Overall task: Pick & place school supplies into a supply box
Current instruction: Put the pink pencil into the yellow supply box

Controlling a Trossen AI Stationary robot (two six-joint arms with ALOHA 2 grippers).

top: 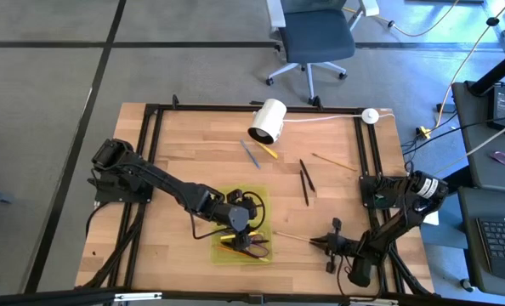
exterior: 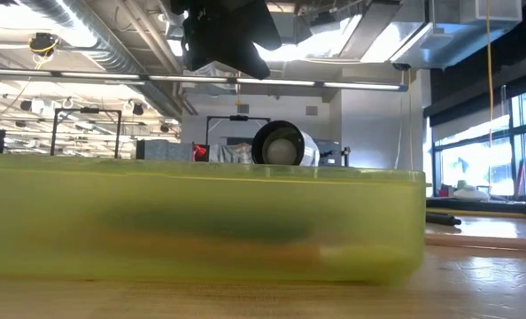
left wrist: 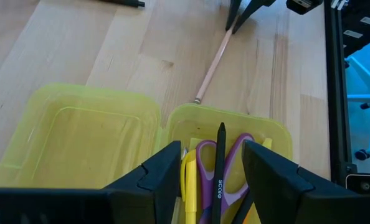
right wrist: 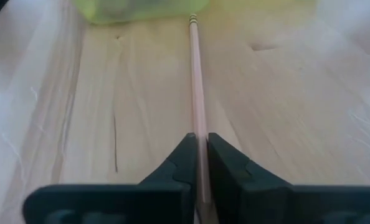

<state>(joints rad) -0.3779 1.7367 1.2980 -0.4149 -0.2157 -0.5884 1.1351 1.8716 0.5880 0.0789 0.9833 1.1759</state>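
Note:
The yellow-green supply box sits near the table's near edge, and its wall fills the low view. Purple-handled scissors, a yellow pen and a black pen lie inside. My left gripper hangs open above them, its fingers on either side of the black pen and touching nothing. My right gripper, right of the box, is shut on a wood-coloured pencil. More pens lie farther back: blue, yellow, black and a wooden pencil. My right gripper pinches the wood-coloured pencil between its two fingers, at the part far from the box. The fingers come from the table's right and lie along the pencil. Its metal-banded end points at the box wall; whether it rests on the table I cannot tell.
A white cylinder with a cable lies near the far edge, and a small white disc sits at the far right corner. A black frame runs round the tabletop. Bare wood lies between the box and the loose pens.

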